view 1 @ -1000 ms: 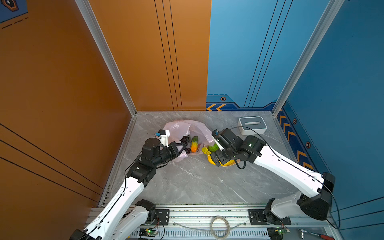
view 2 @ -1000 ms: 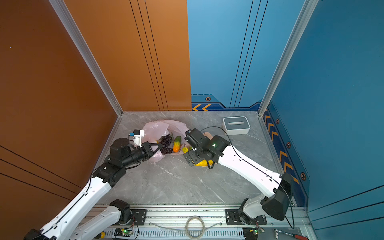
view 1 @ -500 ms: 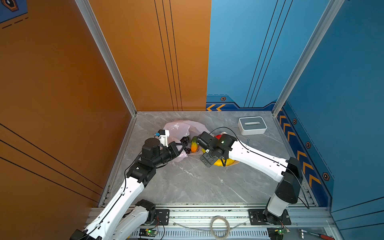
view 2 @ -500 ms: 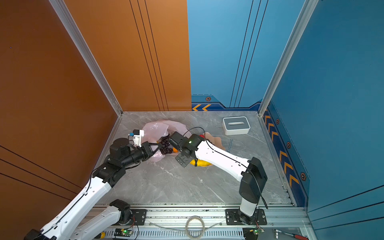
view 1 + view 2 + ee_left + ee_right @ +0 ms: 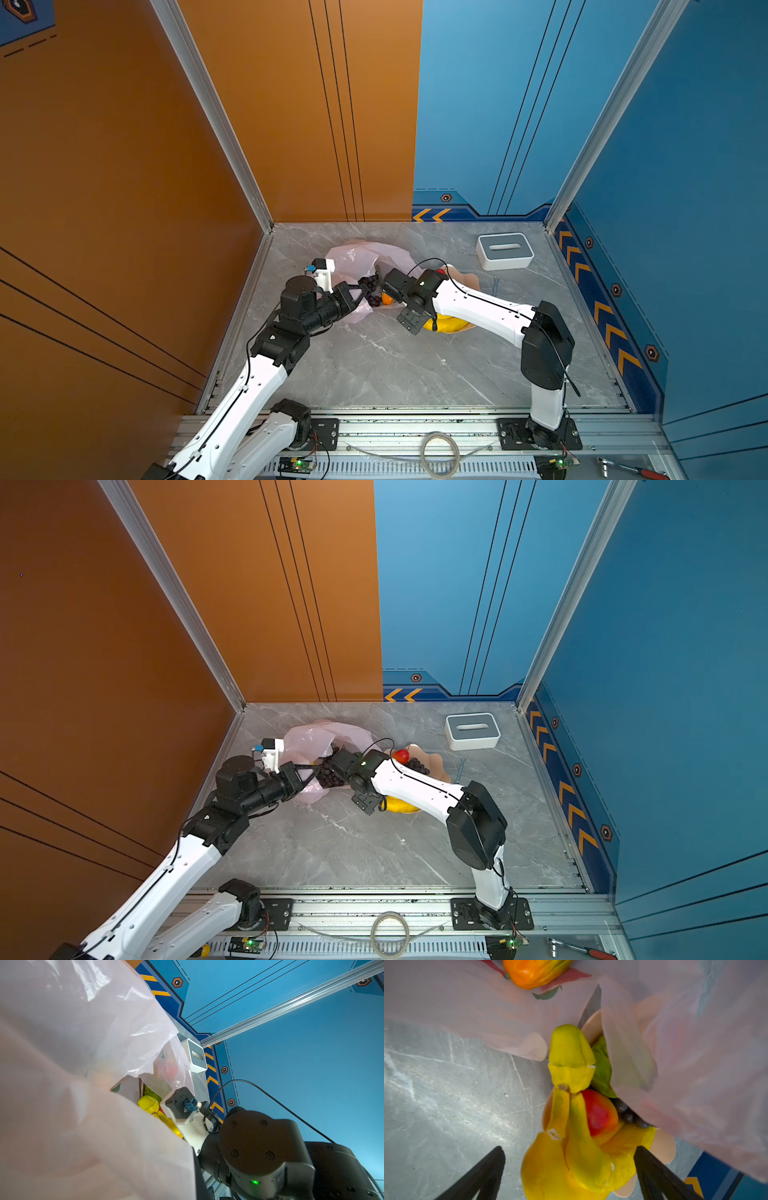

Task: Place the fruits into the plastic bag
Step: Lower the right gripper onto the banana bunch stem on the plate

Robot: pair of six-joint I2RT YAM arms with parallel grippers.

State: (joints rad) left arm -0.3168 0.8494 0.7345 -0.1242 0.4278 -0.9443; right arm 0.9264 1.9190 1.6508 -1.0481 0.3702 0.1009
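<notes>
The bag [image 5: 356,257] is pale pink, translucent and crumpled, with its mouth open. Dark grapes [image 5: 370,286] and an orange-green oblong fruit [image 5: 533,972] lie at its mouth. The yellow banana bunch [image 5: 571,1147] lies just outside, touching a red-yellow mango [image 5: 600,1113] and a green lime [image 5: 602,1070].

Both top views look down from high, sharing the whole tabletop [image 5: 374,365]; wrist views sit close by the plastic bag [image 5: 62,1126].
</notes>
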